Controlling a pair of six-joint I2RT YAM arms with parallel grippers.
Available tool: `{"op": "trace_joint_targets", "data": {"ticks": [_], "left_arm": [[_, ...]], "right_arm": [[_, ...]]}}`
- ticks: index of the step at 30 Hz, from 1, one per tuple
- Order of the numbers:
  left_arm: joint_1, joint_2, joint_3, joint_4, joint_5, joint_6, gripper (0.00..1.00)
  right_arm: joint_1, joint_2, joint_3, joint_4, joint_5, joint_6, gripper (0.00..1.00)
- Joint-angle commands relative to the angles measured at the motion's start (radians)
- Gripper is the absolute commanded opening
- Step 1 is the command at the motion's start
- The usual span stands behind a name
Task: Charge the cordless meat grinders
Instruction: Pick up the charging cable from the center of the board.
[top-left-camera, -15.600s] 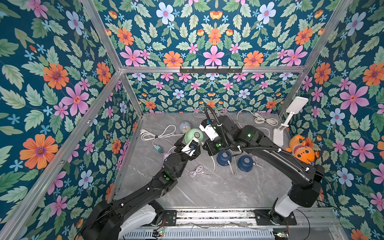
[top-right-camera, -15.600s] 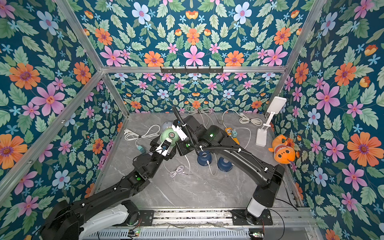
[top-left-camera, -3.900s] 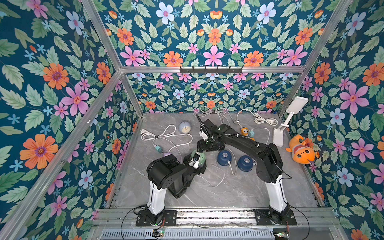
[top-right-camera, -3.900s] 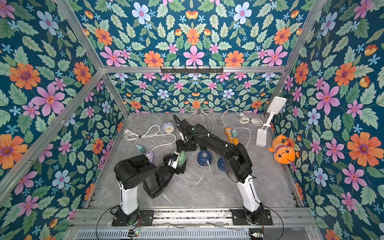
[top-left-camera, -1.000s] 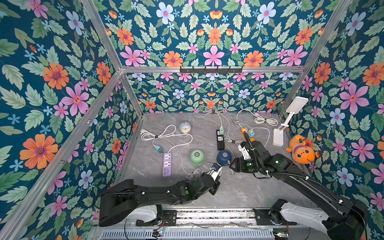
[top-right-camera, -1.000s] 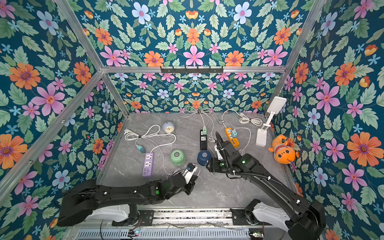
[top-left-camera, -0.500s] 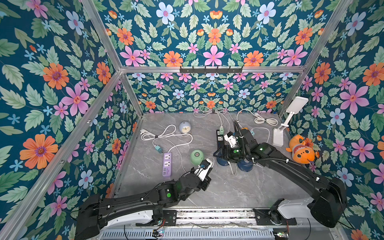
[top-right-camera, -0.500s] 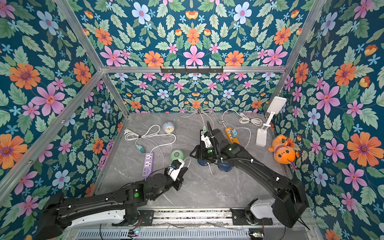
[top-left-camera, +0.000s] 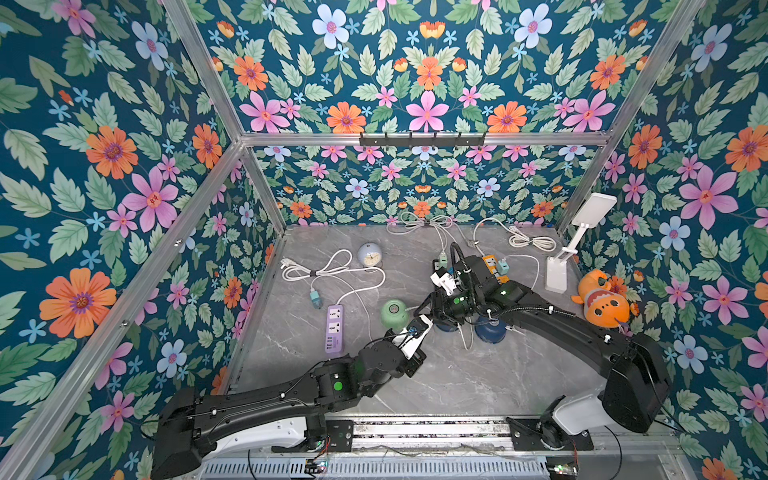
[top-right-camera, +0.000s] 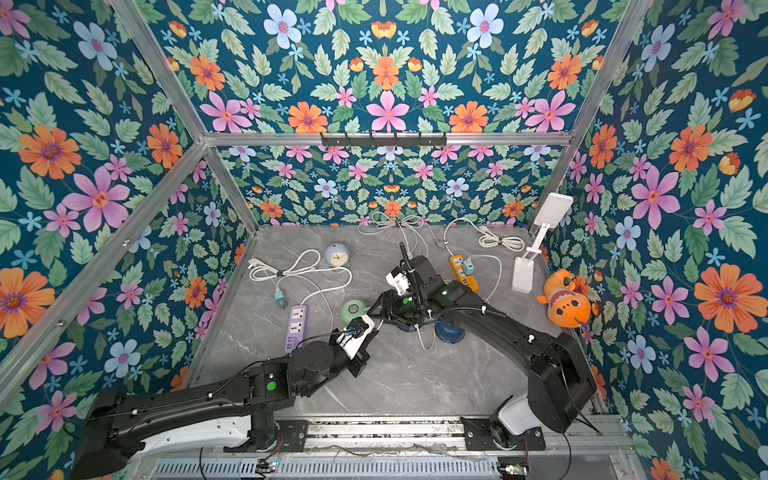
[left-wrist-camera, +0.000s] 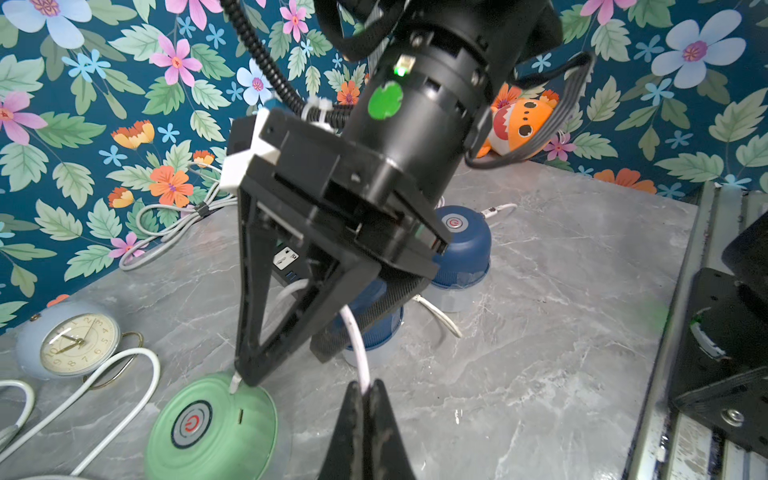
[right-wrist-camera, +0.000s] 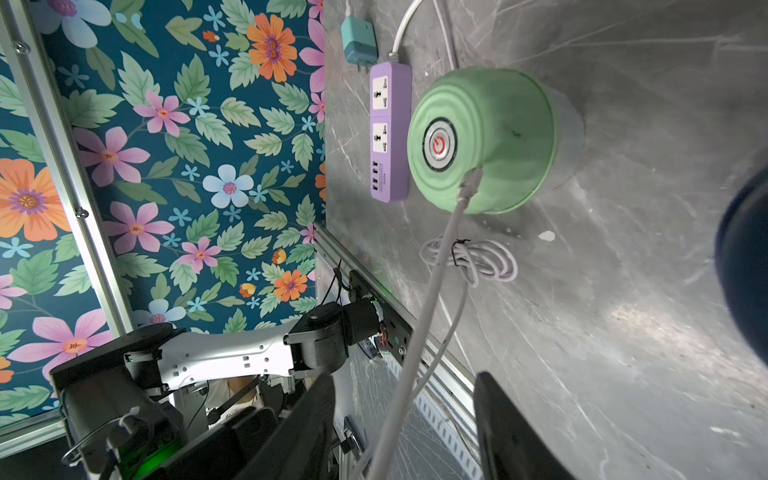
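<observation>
The mint green cordless meat grinder (top-left-camera: 395, 313) (top-right-camera: 354, 311) (right-wrist-camera: 486, 137) stands left of the two navy ones (top-left-camera: 490, 330) (top-left-camera: 444, 326), the nearer half hidden under my right arm. My right gripper (top-left-camera: 419, 309) (right-wrist-camera: 403, 376) (left-wrist-camera: 286, 361) hovers beside the green dome, jaws apart, a white cable (right-wrist-camera: 436, 291) running between them without touching. The cable's plug (right-wrist-camera: 469, 183) rests against the dome (left-wrist-camera: 208, 428) near a small slot. My left gripper (top-left-camera: 422, 322) (left-wrist-camera: 365, 384) is shut on the same cable just below the right one.
A purple power strip (top-left-camera: 334, 328) lies left of the green dome and a pale blue clock (top-left-camera: 368, 255) behind it. Behind my right arm are an orange power strip (top-left-camera: 490, 266), a white lamp (top-left-camera: 557, 270) and an orange plush fish (top-left-camera: 602, 303). Coiled cords (top-left-camera: 532, 241) lie along the back.
My right gripper has swung left from beside the navy grinders to the green one, its jaws narrowing. My left gripper, now shut, has moved away from the front edge toward the green grinder.
</observation>
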Motion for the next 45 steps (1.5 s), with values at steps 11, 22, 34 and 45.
{"op": "trace_joint_targets", "data": {"ticks": [11, 22, 34, 45], "left_arm": [[-0.005, 0.005, 0.046, -0.039, 0.027, -0.016, 0.0], [-0.004, -0.043, 0.061, -0.078, -0.112, -0.175, 0.88], [0.574, -0.095, 0.111, 0.091, 0.625, -0.719, 0.84], [0.763, 0.161, 0.067, 0.566, 0.909, -1.35, 0.62]], "right_arm": [[-0.029, 0.015, 0.045, 0.022, -0.018, -0.069, 0.06], [-0.081, -0.086, 0.042, 0.072, -0.014, -0.189, 0.0], [-0.139, -0.213, -0.053, 0.188, -0.08, -0.342, 0.0], [-0.118, -0.253, -0.033, 0.092, 0.098, -0.519, 0.0]]}}
